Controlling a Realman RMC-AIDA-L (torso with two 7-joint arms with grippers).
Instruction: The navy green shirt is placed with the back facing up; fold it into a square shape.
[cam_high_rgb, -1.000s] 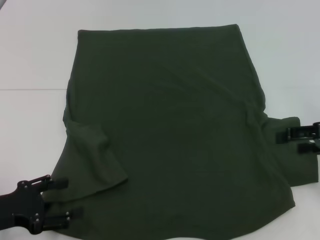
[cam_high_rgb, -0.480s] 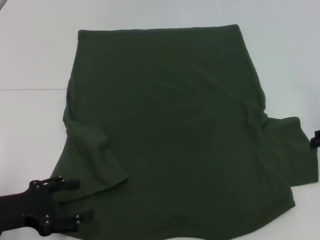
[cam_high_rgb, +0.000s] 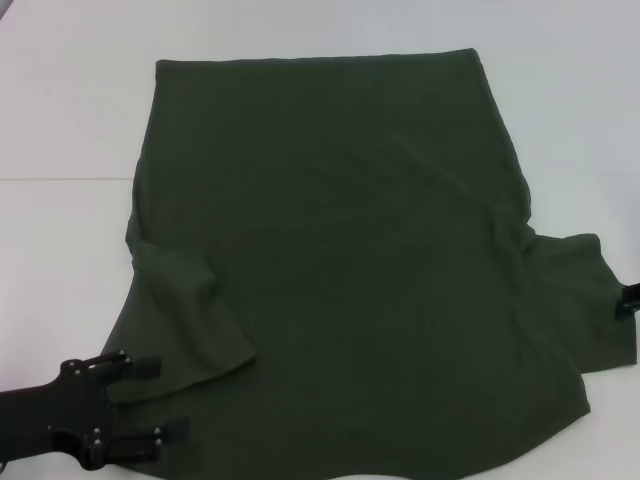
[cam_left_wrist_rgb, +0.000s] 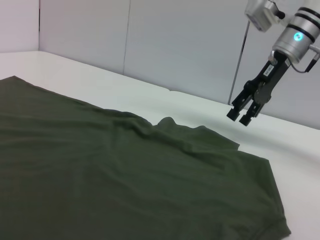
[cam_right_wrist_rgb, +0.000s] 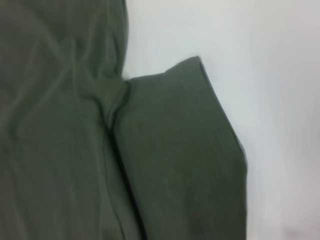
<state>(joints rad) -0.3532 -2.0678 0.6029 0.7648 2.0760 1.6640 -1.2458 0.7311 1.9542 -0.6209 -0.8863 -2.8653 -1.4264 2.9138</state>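
1. Shirt (cam_high_rgb: 340, 260) risk first: I see my left gripper (cam_high_rgb: 160, 400), fingers spread and empty, at its near-left sleeve; closing shallow would snag one layer.
2. Right gripper (cam_left_wrist_rgb: 243, 112), fingers wide open, hovers off the shirt's right sleeve.
3. It lies flat on the table (cam_high_rgb: 60, 120).

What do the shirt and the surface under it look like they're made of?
The navy green shirt looks like soft matte knit fabric, probably cotton: it lies limp with shallow wrinkles and no sheen. The table looks like smooth white laminate or painted board, plain with a faint seam; the exact material is unclear.
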